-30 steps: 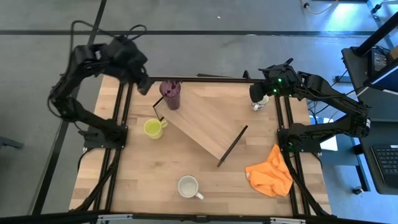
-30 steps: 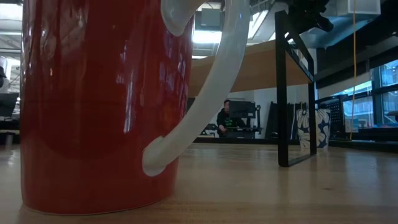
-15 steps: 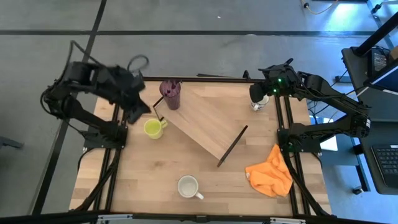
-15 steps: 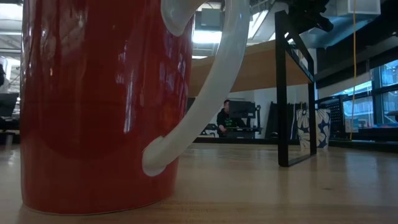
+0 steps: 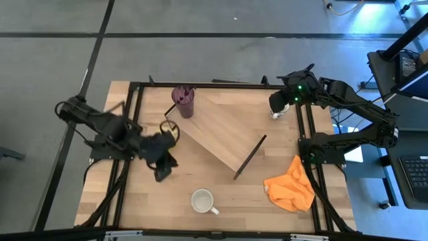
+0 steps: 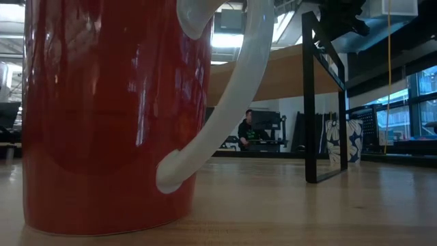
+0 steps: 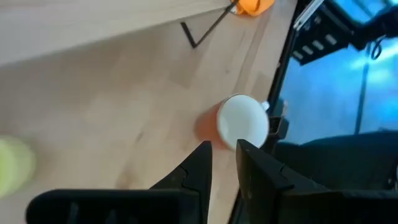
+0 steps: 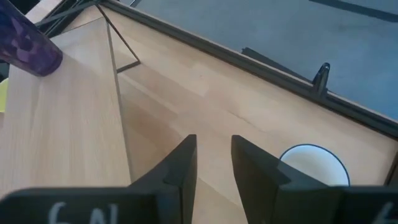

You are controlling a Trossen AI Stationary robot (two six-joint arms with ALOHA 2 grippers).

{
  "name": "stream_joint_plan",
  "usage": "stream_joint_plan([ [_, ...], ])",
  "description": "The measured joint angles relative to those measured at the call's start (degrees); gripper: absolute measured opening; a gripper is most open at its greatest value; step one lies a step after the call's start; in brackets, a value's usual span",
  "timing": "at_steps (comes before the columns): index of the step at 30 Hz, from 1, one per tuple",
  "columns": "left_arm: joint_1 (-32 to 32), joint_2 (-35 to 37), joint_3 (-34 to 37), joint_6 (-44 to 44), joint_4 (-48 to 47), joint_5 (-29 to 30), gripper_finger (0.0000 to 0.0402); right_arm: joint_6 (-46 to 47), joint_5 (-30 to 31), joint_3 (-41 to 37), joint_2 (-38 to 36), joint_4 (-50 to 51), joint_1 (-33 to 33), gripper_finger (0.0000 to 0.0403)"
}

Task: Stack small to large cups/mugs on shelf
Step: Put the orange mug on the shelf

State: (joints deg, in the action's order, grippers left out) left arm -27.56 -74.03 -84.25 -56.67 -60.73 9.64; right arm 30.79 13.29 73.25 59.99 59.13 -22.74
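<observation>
The shelf [image 5: 221, 134] is a long pale-wood plank with thin dark bars at both short ends, lying slantwise on the table [image 5: 167, 194]. The purple tumbler [image 5: 183, 100] stands tall and dark at the plank's far-left corner; the right wrist view shows it mottled violet [image 8: 28, 46]. Whether anything is inside it cannot be told.

The left pincer [image 5: 162, 171] hangs high over the table just off the plank's left end, its fingers [image 7: 198, 163] a narrow gap apart with nothing between them. The yellow-green mug [image 7: 13, 163] is only a blur beside it in the wrist view, and in the high view the arm covers it. Ahead of that pincer, nearer the front edge, sits the red mug [image 5: 202, 200]: glossy red outside with a white handle [image 6: 225, 102] in the low view, white and empty inside [image 7: 244, 121].

The right pincer [image 5: 284, 99] hovers at the table's far-right corner, well above the small white mug [image 5: 278, 110]. Its fingers [image 8: 180, 165] stand slightly apart and hold nothing. The mug below it has a white, empty inside with a dark rim line [image 8: 314, 165], and in the low view a dark pattern on white [image 6: 339, 141].

An orange cloth [image 5: 289, 186] lies crumpled on the near-right side, well apart from both pincers.

White letters on the right gripper's body [image 8: 74, 214] are cut off and unreadable.
</observation>
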Motion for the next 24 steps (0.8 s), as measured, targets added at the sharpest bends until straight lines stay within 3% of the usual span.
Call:
stream_joint_plan([
  [5,-5.1,-2.3,5.7,-7.8,4.9,1.8,0.0066,-3.1,-3.5,0.0,0.0,0.0,0.0,0.0101],
  [9,-7.7,-5.7,7.6,-8.6,4.5,1.7,0.0066,-3.0,-6.6,-0.3,0.0,-0.1,0.8,0.0101],
  [24,-10.5,-13.5,7.6,6.2,10.4,1.3,0.0065,17.3,-10.6,-8.0,0.0,-2.6,17.4,0.0101],
])
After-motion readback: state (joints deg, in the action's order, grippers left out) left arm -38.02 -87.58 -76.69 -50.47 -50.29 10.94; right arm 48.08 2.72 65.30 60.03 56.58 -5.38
